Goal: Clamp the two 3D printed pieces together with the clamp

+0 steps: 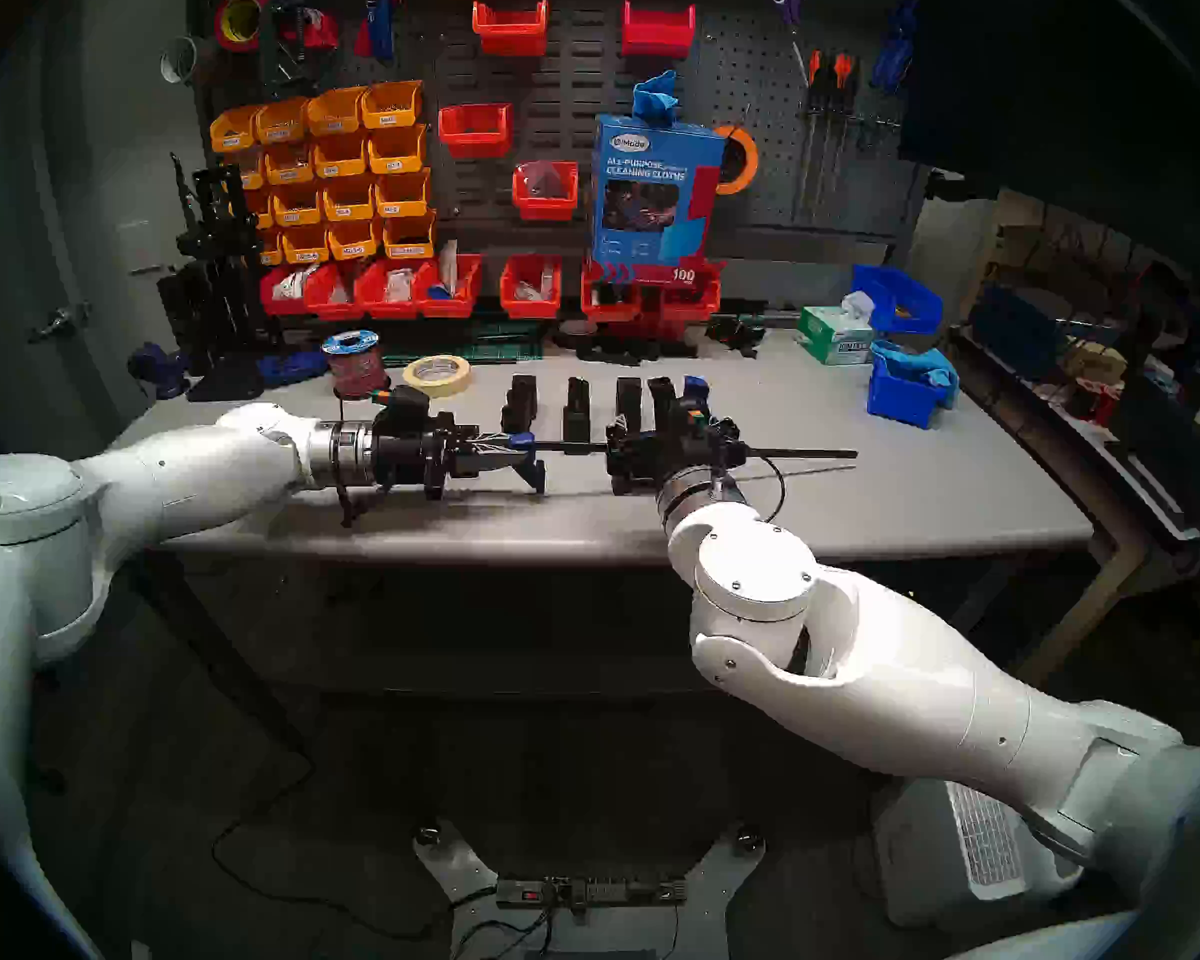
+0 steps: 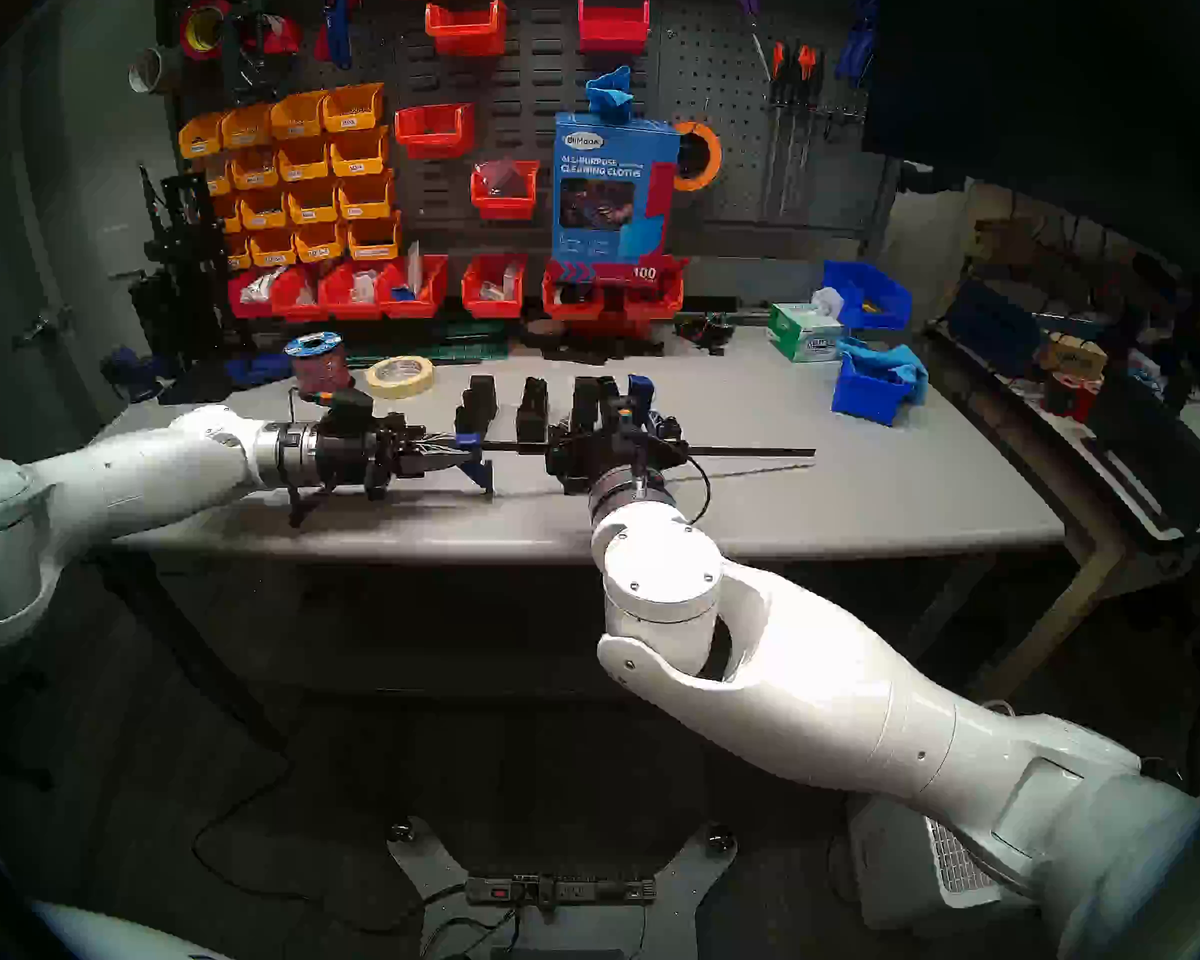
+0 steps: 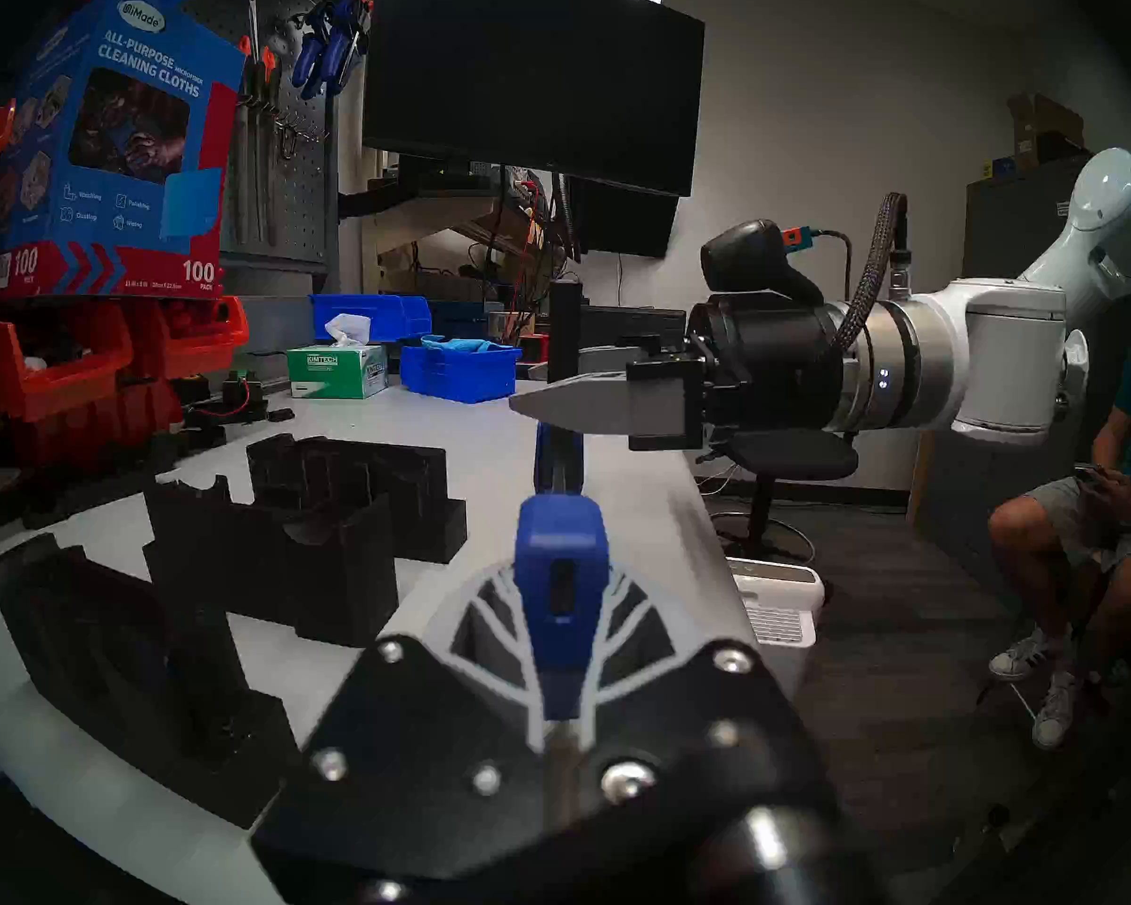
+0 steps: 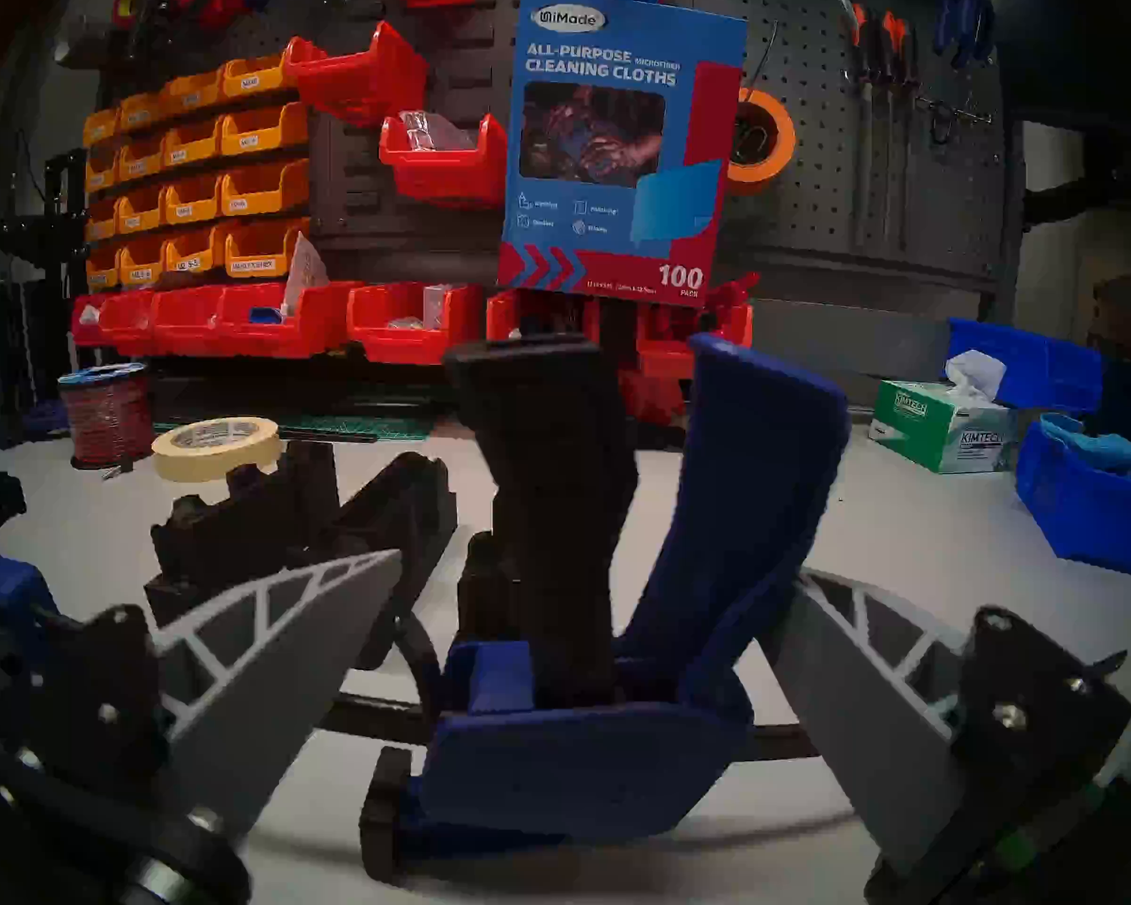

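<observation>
The clamp's long black bar point(image 1: 791, 453) lies level a little above the grey table point(image 1: 930, 494), running left to right. My left gripper point(image 1: 514, 453) point(image 3: 559, 623) is shut on the clamp's small blue end jaw point(image 3: 559, 544). The blue pistol handle point(image 4: 746, 492) and its black lever point(image 4: 550, 479) stand upright between the fingers of my right gripper point(image 4: 599, 564) point(image 1: 673, 425), which is open. Its right finger point(image 4: 876, 675) is at the handle's side. Just behind the bar stand the black 3D printed pieces point(image 1: 521, 401) point(image 1: 576, 408) in a row, with a third alike block point(image 1: 628, 397) beside the lever.
A masking tape roll point(image 1: 438, 373) and a red wire spool point(image 1: 353, 366) sit at the back left. Blue bins point(image 1: 905, 390) and a tissue box point(image 1: 836, 338) are at the back right. Red bins point(image 1: 528, 287) line the rear wall. A seated person point(image 3: 1105, 492) is beyond the table's end.
</observation>
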Tool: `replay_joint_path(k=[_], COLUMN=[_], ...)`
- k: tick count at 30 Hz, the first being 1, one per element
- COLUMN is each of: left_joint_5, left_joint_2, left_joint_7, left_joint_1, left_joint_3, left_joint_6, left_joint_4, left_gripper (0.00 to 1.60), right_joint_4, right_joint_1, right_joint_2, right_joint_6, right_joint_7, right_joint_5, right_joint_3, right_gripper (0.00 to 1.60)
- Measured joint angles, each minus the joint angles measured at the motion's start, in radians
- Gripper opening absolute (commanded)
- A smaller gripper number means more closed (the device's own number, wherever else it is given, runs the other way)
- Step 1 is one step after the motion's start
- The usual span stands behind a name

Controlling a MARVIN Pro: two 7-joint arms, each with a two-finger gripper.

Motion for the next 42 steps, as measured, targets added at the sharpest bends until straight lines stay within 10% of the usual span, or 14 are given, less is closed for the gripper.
replay_joint_path(k=[42], left_joint_5=[0.009], left_joint_2=[-0.004], left_joint_7=[-0.005], left_joint_1=[0.004], left_joint_3=[-0.02], left_joint_6=[0.006], left_joint_4=[0.0], left_gripper=[0.0], right_joint_4=[0.007], right_joint_1=[-0.013], right_joint_2=[0.084], right_joint_6=[-0.076], right_joint_7=[0.105], right_joint_5=[0.076], right_joint_3=[0.024], right_gripper=[1.6])
